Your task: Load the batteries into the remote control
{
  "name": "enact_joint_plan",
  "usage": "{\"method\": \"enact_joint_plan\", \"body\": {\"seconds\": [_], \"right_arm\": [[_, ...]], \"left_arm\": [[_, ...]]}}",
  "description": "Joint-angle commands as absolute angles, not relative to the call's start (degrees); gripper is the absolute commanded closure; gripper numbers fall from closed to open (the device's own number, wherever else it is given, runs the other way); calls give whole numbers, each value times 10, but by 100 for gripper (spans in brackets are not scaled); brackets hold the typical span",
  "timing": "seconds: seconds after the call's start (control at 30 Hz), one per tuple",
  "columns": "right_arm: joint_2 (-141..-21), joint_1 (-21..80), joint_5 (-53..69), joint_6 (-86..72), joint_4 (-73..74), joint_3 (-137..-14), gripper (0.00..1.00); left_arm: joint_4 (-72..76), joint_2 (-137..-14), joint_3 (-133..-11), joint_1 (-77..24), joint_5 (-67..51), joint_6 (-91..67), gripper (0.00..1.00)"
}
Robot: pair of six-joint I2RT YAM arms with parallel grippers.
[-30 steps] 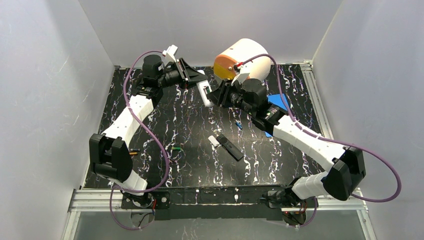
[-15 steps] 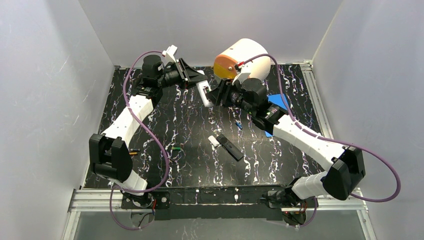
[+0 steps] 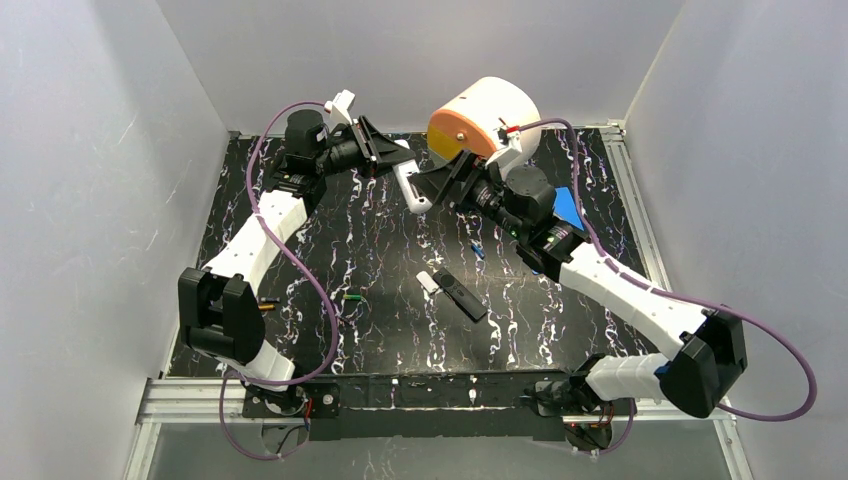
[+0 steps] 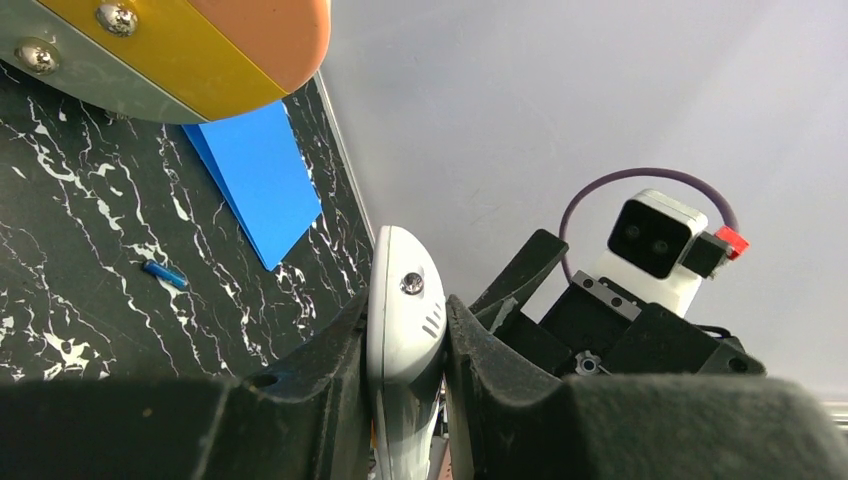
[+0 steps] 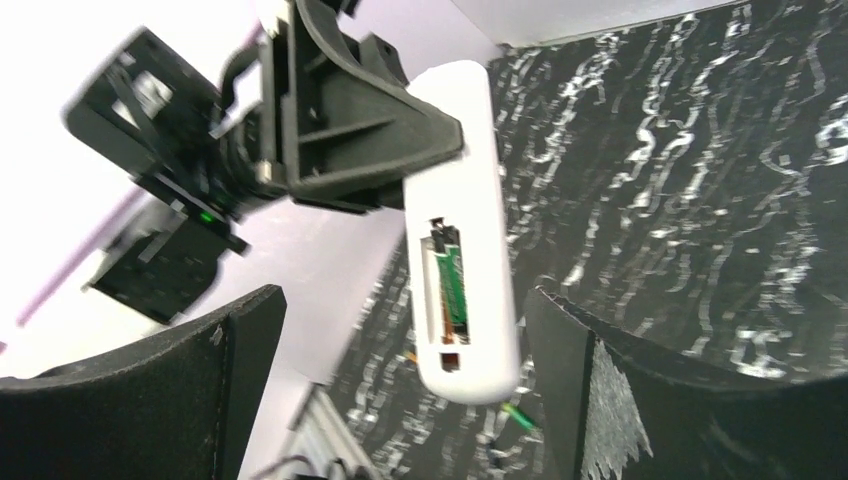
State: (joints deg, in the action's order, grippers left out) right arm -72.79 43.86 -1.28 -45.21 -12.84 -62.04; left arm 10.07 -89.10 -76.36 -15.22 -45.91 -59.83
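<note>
My left gripper point(image 3: 397, 163) is shut on one end of a white remote control point(image 3: 410, 187), held off the table at the back. In the left wrist view the remote point(image 4: 403, 305) is pinched between both fingers. Its open compartment faces my right wrist camera, with a green battery point(image 5: 452, 282) seated inside the remote point(image 5: 462, 150). My right gripper point(image 3: 443, 187) stands open just right of the remote, its fingers point(image 5: 238, 372) wide of it and touching nothing. Loose batteries lie on the mat: blue point(image 3: 478, 250), green point(image 3: 352, 297), orange point(image 3: 266, 306).
A black remote point(image 3: 464, 298) with a small white cover piece point(image 3: 428, 282) beside it lies mid-table. A big white and orange cylinder point(image 3: 482, 118) stands at the back behind my right wrist. A blue sheet point(image 3: 566, 204) lies at the right. Grey walls enclose the black marbled mat point(image 3: 380, 240).
My right gripper has opened wide and stayed just right of the white remote. The left gripper has kept its hold and barely moved.
</note>
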Motion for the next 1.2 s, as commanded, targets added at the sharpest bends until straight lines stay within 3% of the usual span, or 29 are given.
{"method": "enact_joint_plan", "body": {"seconds": [0.0,0.27,0.53,1.17], "right_arm": [[-735,431,-38,-613,-196,-615,1],[-731,430,-105,-789,-195,-576,1],[-763,429,-78,-882,-224,-569,1],[-812,422,-36,-924,-228,-581,7]], "left_arm": [[111,-858,-782,-154,-457,-594,100],[111,-859,-793,-155,-441,-590,100],[111,-859,-794,-154,-440,-590,100],[111,-857,-785,-155,-465,-563,100]]}}
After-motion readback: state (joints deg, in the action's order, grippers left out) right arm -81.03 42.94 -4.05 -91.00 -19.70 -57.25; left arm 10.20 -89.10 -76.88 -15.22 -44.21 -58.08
